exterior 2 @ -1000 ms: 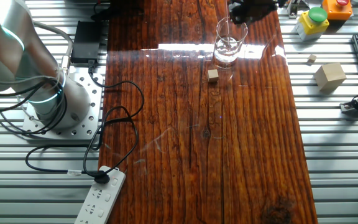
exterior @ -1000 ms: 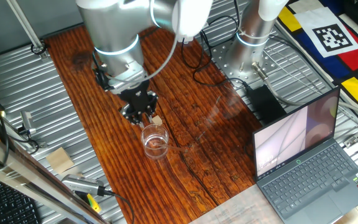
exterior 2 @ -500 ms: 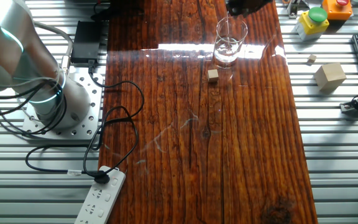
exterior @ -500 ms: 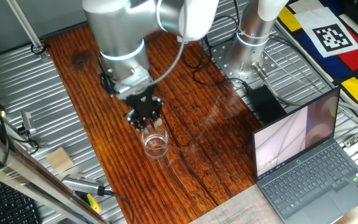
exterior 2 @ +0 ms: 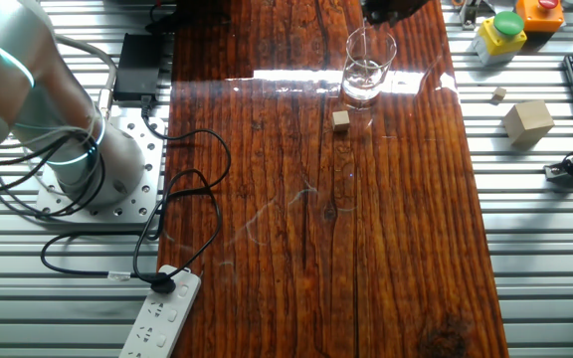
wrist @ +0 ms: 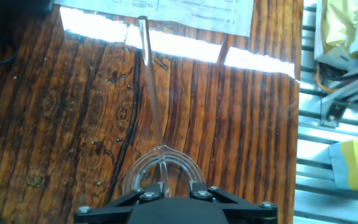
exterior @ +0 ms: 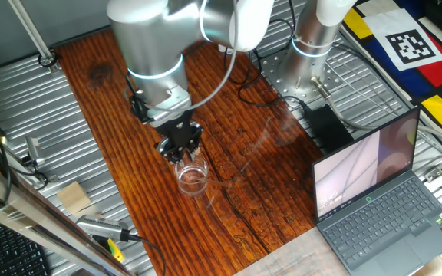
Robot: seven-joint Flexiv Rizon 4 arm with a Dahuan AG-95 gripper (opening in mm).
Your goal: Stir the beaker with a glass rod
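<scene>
gripper (exterior: 181,153) clamps glass rod (wrist: 152,87)

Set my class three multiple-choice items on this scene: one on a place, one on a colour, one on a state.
1. The end effector is: A over the beaker; B over the laptop; C beside the power strip.
2. The round button is: A blue; B green; C white.
3. The beaker stands: A upright; B tipped over; C upside down.
Answers: 1 A, it hangs just above the rim. 2 B, the cap shows green. 3 A, the open rim faces up.
</scene>
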